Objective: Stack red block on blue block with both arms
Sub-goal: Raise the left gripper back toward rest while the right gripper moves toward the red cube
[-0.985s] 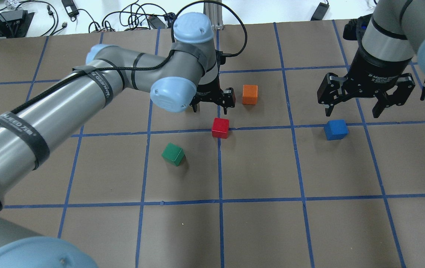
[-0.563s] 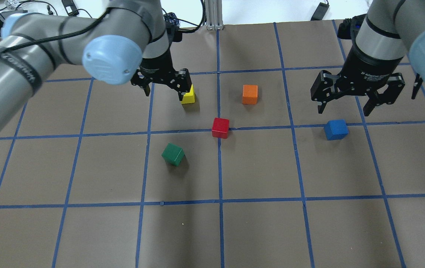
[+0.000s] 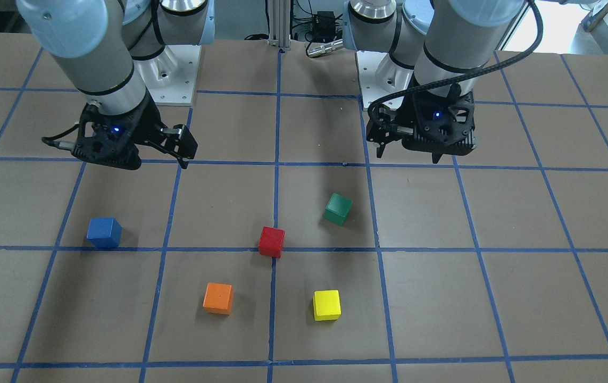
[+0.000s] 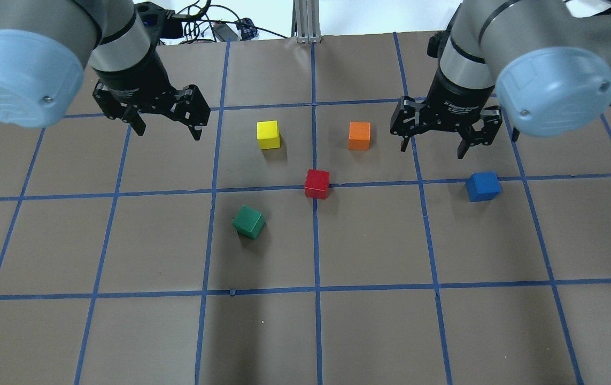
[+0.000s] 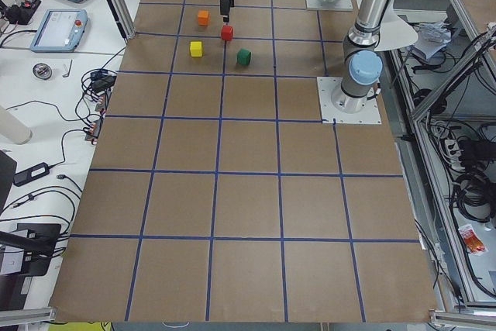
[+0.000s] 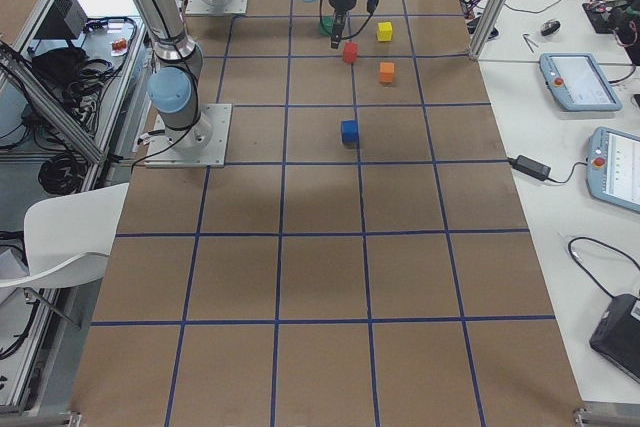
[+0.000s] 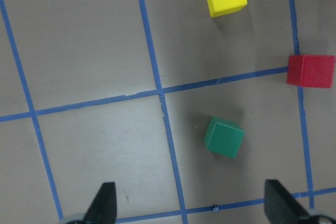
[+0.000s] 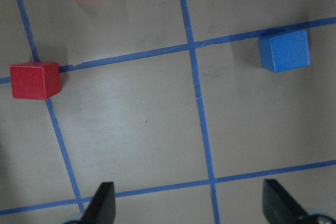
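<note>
Small matte red cube [image 4: 317, 183] rests well apart from the small matte blue cube [image 4: 482, 186] (both untouched); black two-finger left gripper [image 4: 168, 129] and right gripper [image 4: 432, 150] hover spread wide, empty.

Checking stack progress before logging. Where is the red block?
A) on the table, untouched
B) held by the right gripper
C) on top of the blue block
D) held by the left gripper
A: the red block sits on the table, well apart from the blue block, and the left gripper and right gripper are both open and empty.
</note>
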You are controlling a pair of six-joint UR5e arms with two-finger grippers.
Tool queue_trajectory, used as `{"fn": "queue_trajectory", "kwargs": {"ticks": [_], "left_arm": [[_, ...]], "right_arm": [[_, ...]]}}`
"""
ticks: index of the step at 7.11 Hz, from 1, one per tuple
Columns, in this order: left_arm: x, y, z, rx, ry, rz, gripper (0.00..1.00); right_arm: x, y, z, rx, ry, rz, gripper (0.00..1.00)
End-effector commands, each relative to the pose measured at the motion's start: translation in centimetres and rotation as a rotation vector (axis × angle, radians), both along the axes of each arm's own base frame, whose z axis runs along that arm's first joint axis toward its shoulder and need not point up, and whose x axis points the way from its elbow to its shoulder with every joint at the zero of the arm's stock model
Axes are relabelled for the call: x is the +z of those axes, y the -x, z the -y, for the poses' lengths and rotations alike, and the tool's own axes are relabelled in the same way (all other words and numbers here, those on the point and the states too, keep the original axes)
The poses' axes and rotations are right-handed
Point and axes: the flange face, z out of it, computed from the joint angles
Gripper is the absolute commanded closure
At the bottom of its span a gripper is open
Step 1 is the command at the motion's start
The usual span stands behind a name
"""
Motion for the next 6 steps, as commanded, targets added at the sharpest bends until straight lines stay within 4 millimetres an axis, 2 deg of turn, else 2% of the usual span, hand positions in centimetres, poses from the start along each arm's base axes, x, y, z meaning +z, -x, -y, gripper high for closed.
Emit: {"fn": "queue_trajectory", "kwargs": {"ticks": [1, 2, 4, 5, 6], "left_arm": [[1.2, -0.3, -0.6, 0.02, 0.025, -0.01, 0.0], [1.1, -0.2, -1.2, 0.017, 0.015, -0.012, 0.0], [1.1, -0.4, -1.0, 0.017, 0.02, 0.0, 0.0], [1.6, -0.8, -0.7, 0.04, 0.023, 0.003, 0.0], [1.6, -1.0, -0.8, 0.062, 0.022, 0.003, 0.0]], "right_arm": [[-3.5, -5.9, 1.0, -0.038, 0.036, -0.002, 0.0], [-5.0, -7.9, 1.0, -0.047, 0.029, -0.003, 0.0], [-9.0, -11.9, 1.8, -0.087, 0.049, 0.003, 0.0], [-10.1, -13.0, 1.9, -0.079, 0.051, 0.006, 0.0], [-11.2, -13.2, 2.0, -0.088, 0.033, -0.002, 0.0]]}}
